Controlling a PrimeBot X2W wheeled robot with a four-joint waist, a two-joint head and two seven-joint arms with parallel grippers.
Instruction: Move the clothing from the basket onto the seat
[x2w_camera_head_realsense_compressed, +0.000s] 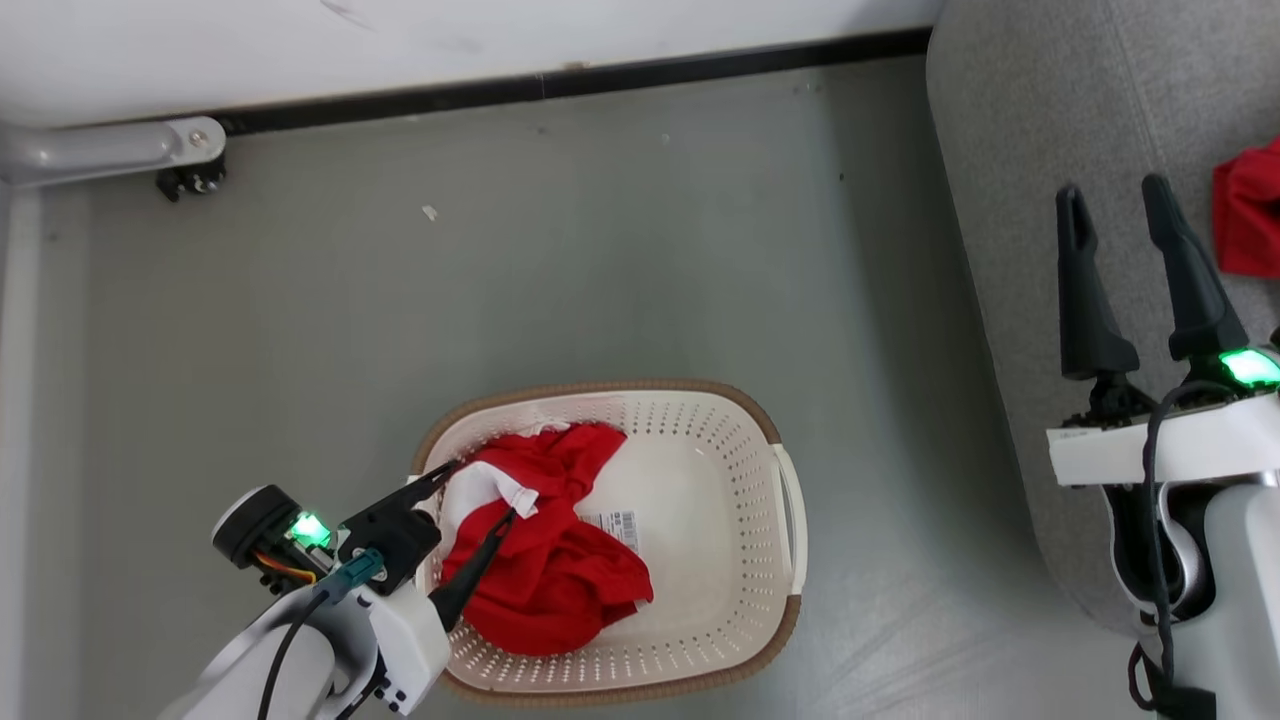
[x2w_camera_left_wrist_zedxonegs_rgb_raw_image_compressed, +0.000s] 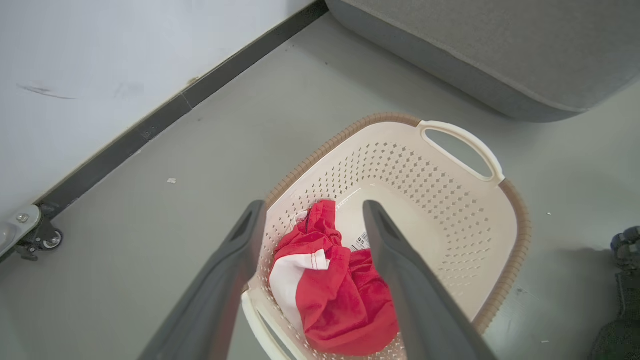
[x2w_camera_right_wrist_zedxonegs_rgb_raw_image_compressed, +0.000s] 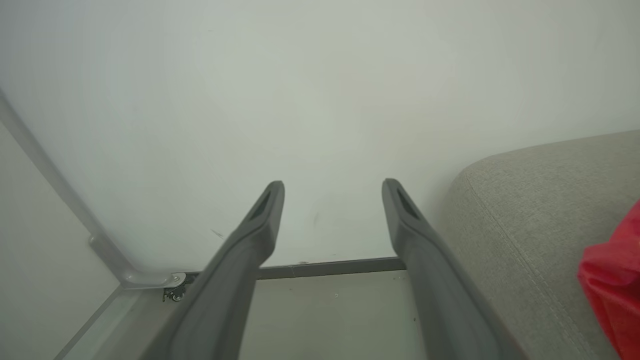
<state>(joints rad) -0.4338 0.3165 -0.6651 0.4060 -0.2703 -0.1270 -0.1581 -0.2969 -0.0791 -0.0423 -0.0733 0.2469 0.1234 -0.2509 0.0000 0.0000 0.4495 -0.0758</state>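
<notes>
Head view: the basket (x2w_camera_head_realsense_compressed: 722, 432) stands on the grey floor (x2w_camera_head_realsense_compressed: 500, 250) at lower centre, with the sofa (x2w_camera_head_realsense_compressed: 1010, 150) running down the right edge of the frame. A crumpled red garment (x2w_camera_head_realsense_compressed: 560, 570) with a white panel lies in the left half of the basket, beside a small printed label (x2w_camera_head_realsense_compressed: 622, 525) on the basket's bare bottom. The left hand (x2w_camera_head_realsense_compressed: 485, 490) reaches in from the lower left over the basket's left rim. Its two fingers are spread apart with the red cloth showing between them, and they grip nothing. Whether a fingertip touches the cloth I cannot tell. The right hand (x2w_camera_head_realsense_compressed: 1112, 187) is over the sofa at the right, fingers wide apart and empty. A second garment (x2w_camera_head_realsense_compressed: 1250, 210), also red, lies on the sofa at the right edge, just right of that hand. A metal bracket (x2w_camera_head_realsense_compressed: 190, 150) sits at the upper left by the wall's dark baseboard.

Left wrist view: the left hand (x2w_camera_left_wrist_zedxonegs_rgb_raw_image_compressed: 315, 205) frames the red garment (x2w_camera_left_wrist_zedxonegs_rgb_raw_image_compressed: 340, 295) in the basket (x2w_camera_left_wrist_zedxonegs_rgb_raw_image_compressed: 450, 200), with the sofa (x2w_camera_left_wrist_zedxonegs_rgb_raw_image_compressed: 500, 45) at the top right.

Right wrist view: the right hand (x2w_camera_right_wrist_zedxonegs_rgb_raw_image_compressed: 334, 184) points at the white wall, the sofa (x2w_camera_right_wrist_zedxonegs_rgb_raw_image_compressed: 525, 210) is at the right, and the second garment (x2w_camera_right_wrist_zedxonegs_rgb_raw_image_compressed: 615, 290) lies at the right edge.
</notes>
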